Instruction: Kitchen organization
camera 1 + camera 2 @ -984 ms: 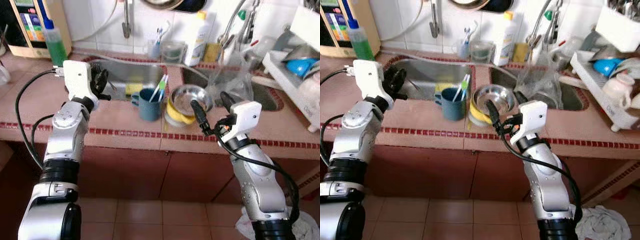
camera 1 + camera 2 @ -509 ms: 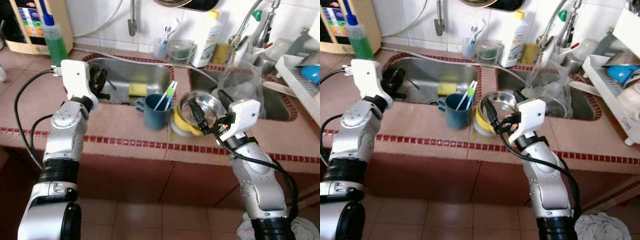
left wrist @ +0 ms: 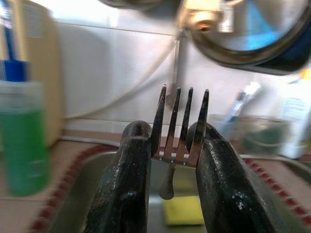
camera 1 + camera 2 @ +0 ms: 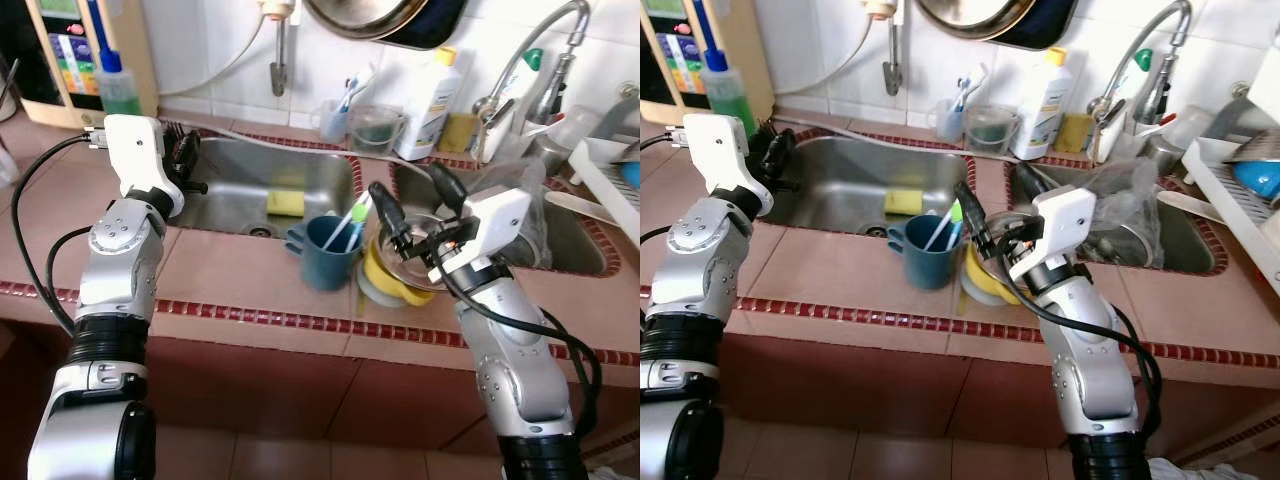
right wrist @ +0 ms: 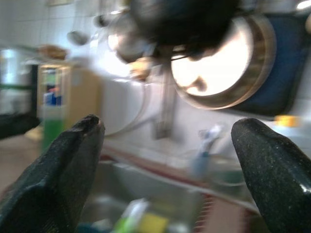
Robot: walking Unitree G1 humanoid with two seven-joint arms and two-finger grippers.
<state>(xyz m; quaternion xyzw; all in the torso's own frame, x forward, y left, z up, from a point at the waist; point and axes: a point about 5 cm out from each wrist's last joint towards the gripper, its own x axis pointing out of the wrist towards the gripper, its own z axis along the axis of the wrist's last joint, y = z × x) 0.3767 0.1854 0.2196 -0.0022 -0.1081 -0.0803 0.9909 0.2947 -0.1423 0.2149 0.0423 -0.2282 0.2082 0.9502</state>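
Note:
My left gripper (image 4: 186,160) hangs over the left end of the steel sink (image 4: 240,176), shut on a metal fork (image 3: 180,122) whose tines stick up between the fingers (image 3: 127,170). My right gripper (image 4: 405,188) is open, its fingers spread wide above a steel bowl (image 4: 415,262) that rests on a yellow bowl (image 4: 380,277) on the counter. Just left of the bowls stands a blue mug (image 4: 325,258) holding toothbrushes. In the right wrist view nothing lies between the fingers (image 5: 73,160).
A yellow sponge (image 4: 286,203) lies in the left sink. A green soap bottle (image 4: 119,88) stands at the back left and a white bottle (image 4: 439,92) by the faucet (image 4: 540,40). A clear plastic bag (image 4: 535,195) sits in the right sink. The dish rack (image 4: 612,165) is at the right.
The whole view has shifted as the camera moved closer and higher. My right gripper has risen from the bowl's front rim to above the bowl. The left gripper still holds the fork.

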